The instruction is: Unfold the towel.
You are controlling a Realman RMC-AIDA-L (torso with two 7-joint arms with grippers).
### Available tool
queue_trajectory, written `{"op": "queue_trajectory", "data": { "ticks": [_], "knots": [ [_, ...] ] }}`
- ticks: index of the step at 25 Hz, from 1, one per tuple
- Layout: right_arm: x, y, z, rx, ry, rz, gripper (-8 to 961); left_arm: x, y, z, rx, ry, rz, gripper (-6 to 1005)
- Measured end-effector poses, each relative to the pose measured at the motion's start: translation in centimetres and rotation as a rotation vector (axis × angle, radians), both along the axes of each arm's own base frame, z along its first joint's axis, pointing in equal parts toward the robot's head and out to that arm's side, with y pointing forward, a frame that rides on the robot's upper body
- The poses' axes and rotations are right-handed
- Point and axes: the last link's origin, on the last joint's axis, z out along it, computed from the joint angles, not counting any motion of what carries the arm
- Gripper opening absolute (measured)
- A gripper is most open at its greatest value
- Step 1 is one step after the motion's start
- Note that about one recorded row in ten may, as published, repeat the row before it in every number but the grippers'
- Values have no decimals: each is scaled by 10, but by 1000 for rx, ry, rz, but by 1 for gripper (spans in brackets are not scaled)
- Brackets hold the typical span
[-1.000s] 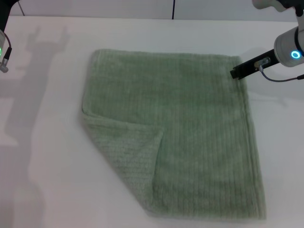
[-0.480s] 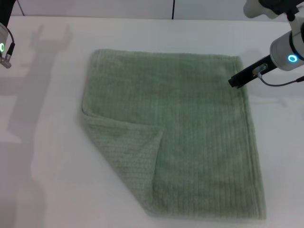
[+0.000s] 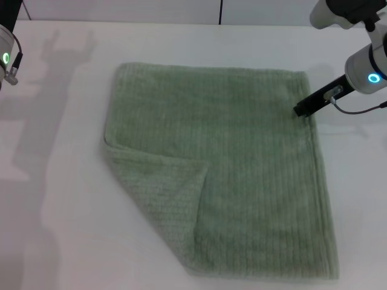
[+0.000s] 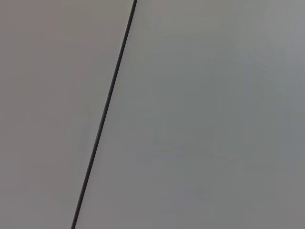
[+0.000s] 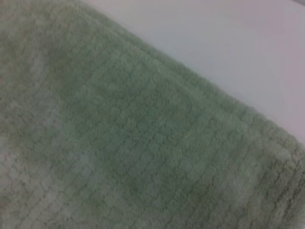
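The pale sage-green towel [image 3: 230, 163] lies spread on the white table, with its near left corner folded over onto itself as a triangular flap [image 3: 163, 193]. My right gripper [image 3: 300, 110] is at the towel's right edge near the far right corner, low over the cloth. The right wrist view shows the towel's weave and hemmed edge [image 5: 143, 143] from close up. My left gripper [image 3: 6, 60] is parked at the far left edge of the head view, away from the towel.
The white table [image 3: 60, 211] surrounds the towel on all sides. A dark seam [image 4: 105, 114] runs across the plain surface in the left wrist view. A dark seam between wall panels shows beyond the table's far edge.
My right gripper has moved a little nearer along the towel's right edge, from the far right corner downwards. The towel has not moved. The left arm shifted slightly upwards.
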Motion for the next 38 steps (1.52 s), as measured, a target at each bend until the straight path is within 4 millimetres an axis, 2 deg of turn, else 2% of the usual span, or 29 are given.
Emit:
{"op": "queue_trajectory", "data": {
  "ticks": [25, 38],
  "knots": [
    [5, 7, 5, 2, -15, 22, 1, 4, 1, 0, -3, -2, -15, 834],
    [4, 5, -3, -27, -16, 44, 1, 6, 2, -2, -5, -3, -18, 834]
  ]
}}
